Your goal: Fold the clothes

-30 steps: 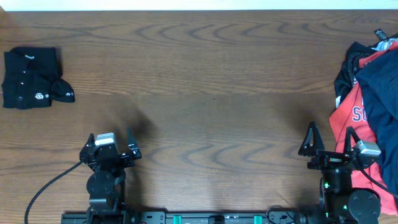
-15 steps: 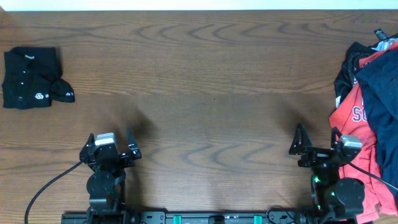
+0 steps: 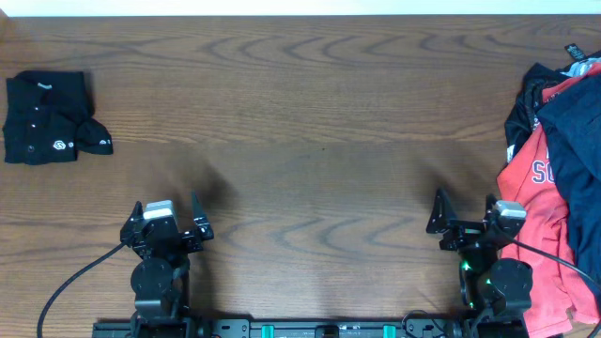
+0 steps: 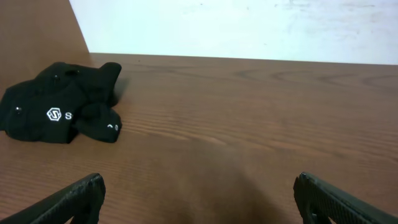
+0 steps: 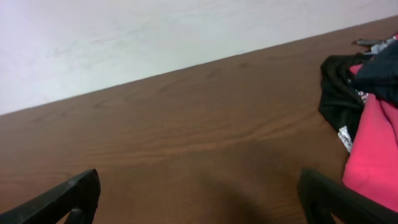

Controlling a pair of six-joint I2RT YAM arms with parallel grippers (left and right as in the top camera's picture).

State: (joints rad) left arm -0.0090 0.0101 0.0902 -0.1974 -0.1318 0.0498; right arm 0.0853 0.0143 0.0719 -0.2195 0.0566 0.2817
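A folded black shirt point(image 3: 49, 117) with small white logo marks lies at the table's far left; the left wrist view shows that shirt point(image 4: 62, 102) at its upper left. A heap of clothes sits at the right edge: a coral-red garment point(image 3: 535, 207) with white lettering, a dark navy one point(image 3: 575, 131) on top, and black fabric point(image 3: 526, 99) behind. In the right wrist view the coral-red cloth point(image 5: 373, 155) and black cloth point(image 5: 339, 90) show at the right. My left gripper point(image 3: 167, 221) is open and empty near the front edge. My right gripper point(image 3: 462, 214) is open, just left of the heap.
Brown wooden table point(image 3: 310, 122) stretches between the folded shirt and the heap. A white wall point(image 4: 249, 25) runs behind the far edge. A black cable point(image 3: 75, 282) trails from the left gripper.
The right arm has swung left, away from the clothes heap. The left arm and the clothes have stayed still.
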